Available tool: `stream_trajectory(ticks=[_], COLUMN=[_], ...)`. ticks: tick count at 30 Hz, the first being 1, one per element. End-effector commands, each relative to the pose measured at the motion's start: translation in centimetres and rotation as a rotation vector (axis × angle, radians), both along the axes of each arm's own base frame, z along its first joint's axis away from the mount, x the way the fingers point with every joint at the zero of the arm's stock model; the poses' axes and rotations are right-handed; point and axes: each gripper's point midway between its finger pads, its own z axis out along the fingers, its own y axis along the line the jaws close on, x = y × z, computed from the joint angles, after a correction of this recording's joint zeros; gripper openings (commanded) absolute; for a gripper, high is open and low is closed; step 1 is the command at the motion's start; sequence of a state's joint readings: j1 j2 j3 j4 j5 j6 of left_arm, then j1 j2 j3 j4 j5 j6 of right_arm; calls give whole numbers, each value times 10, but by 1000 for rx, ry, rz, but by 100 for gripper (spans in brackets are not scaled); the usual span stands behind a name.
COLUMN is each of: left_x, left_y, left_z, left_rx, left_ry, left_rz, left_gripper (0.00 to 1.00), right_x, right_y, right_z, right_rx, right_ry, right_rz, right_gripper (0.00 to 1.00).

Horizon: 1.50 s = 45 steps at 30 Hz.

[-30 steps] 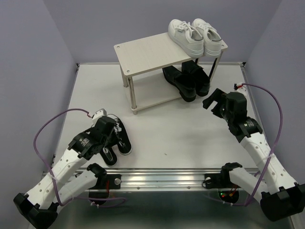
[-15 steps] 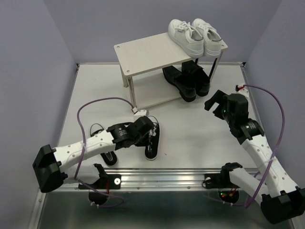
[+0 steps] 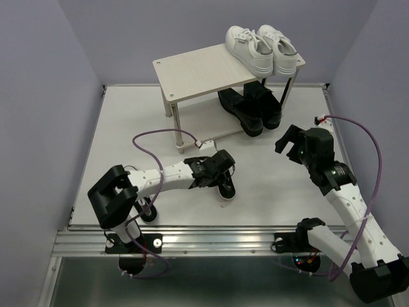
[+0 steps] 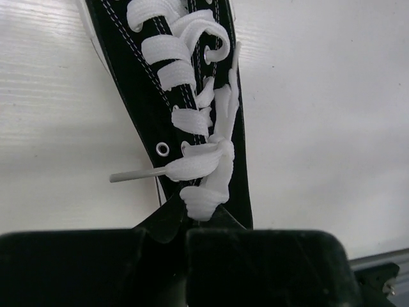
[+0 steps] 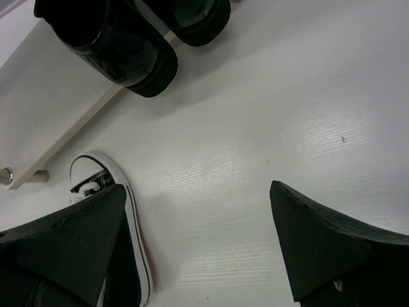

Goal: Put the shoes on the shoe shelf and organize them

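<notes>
Near-left corner of the white table [image 3: 281, 192]: a second black canvas sneaker [image 3: 149, 214] lies there, partly hidden behind my left arm, not yet picked.

My left arm reaches across toward the table middle. My left gripper [image 3: 220, 171] is clenched on a small black canvas sneaker with white laces and white sole [image 3: 225, 187]. The left wrist view shows both fingers pinching the tongue and collar at the heel end, the laced upper [image 4: 192, 96] running away from me. The shoe sits low over the table near the middle, in front of the shelf. Cannot tell if the sole touches.

Far edge, centre: the two-tier shoe shelf of pale wood-grain boards on thin silver legs [image 3: 198, 73]. White lace-up sneakers [image 3: 262, 48] sit side by side at the right end of the top board; the left part of that board is bare. Glossy black leather loafers [image 3: 249, 109] sit on the right of the lower board.

Right side: my right gripper [image 3: 289, 142] hangs released, jaws wide, holding nothing, near the shelf's right legs.

Step, as I judge it: setting the first canvas sneaker down on the table in front of the shelf. Next move calls for opening my left gripper and letting the sneaker go there on the table.
</notes>
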State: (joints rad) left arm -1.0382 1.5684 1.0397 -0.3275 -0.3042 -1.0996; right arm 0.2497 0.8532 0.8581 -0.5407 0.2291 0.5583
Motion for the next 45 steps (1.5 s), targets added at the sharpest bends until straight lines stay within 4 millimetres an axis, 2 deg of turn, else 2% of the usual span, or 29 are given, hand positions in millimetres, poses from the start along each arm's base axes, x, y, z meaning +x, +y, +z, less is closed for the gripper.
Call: stream_trajectory(ticks=[1, 2, 3, 4, 5, 7, 10, 12, 13, 15, 16, 18, 19, 21, 22, 25, 28, 30, 31, 32, 33, 34, 35, 40, 45], left_x=[16, 13, 11, 6, 3, -3, -6, -8, -7, -7, -9, -11, -10, -14, -14, -15, -7, -5, -1, -3, -1, 0, 3, 0, 1], left_y=[-44, -48, -58, -64, -68, -76, -76, -69, -63, -49, -43, -27, -15, 8, 26, 54, 93, 116, 131, 134, 147, 153, 161, 179, 180], left_z=[30, 25, 29, 23, 23, 29, 45, 51, 61, 65, 79, 85, 96, 97, 104, 118, 122, 116, 123, 124, 127, 129, 132, 135, 138], left_rx=[-104, -84, -99, -85, -83, -92, -87, -60, -59, -28, -43, -21, -26, 29, 54, 62, 80, 105, 81, 68, 53, 45, 34, 48, 44], left_ry=[-64, -50, -40, -32, -32, -38, -67, -79, -102, -118, -141, -156, -181, -180, -191, -216, -213, -195, -205, -209, -224, -230, -240, -250, -250], left_rz=[36, 5, -22, -46, -67, -106, -124, -123, -114, -99, -103, -89, -61, -30, 9, 61, 141, 184, 226, 225, 254, 267, 293, 315, 321], left_gripper=[0, 5, 12, 21, 43, 52, 54, 54, 54, 54, 54, 54, 54, 54, 54, 54, 54, 54, 54, 54, 54, 55, 64, 64, 64], right_x=[-2, -3, -4, -5, -6, -7, -8, -9, -8, -8, -8, -8, -6, -10, -9, -20, -30, -35, -42, -44, -45, -50, -52, -66, -74], right_y=[-1, 2, 5, 8, 14, 17, 19, 23, 25, 33, 35, 42, 45, 55, 61, 83, 104, 114, 127, 131, 134, 141, 144, 154, 147], right_z=[19, 19, 18, 17, 16, 12, 6, 2, -1, -10, -12, -22, -23, -34, -34, -47, -58, -63, -68, -71, -75, -78, -85, -106, -128], right_rx=[-15, -9, -13, -9, 3, 5, -3, -5, -11, -1, 1, 26, 39, 77, 97, 136, 114, 90, 76, 69, 62, 55, 47, -5, -76], right_ry=[-42, -39, -38, -35, -34, -20, -5, 7, 15, 40, 46, 76, 71, 96, 85, 119, 149, 164, 184, 195, 205, 215, 235, 291, 366], right_rz=[23, 38, 65, 85, 117, 137, 158, 188, 205, 249, 260, 289, 298, 342, 367, 460, 527, 550, 592, 603, 593, 615, 623, 652, 637], right_gripper=[100, 100, 100, 100, 100, 100, 100, 100, 100, 100, 100, 100, 100, 100, 100, 98, 98, 98, 98, 97, 96, 93, 92, 89, 84])
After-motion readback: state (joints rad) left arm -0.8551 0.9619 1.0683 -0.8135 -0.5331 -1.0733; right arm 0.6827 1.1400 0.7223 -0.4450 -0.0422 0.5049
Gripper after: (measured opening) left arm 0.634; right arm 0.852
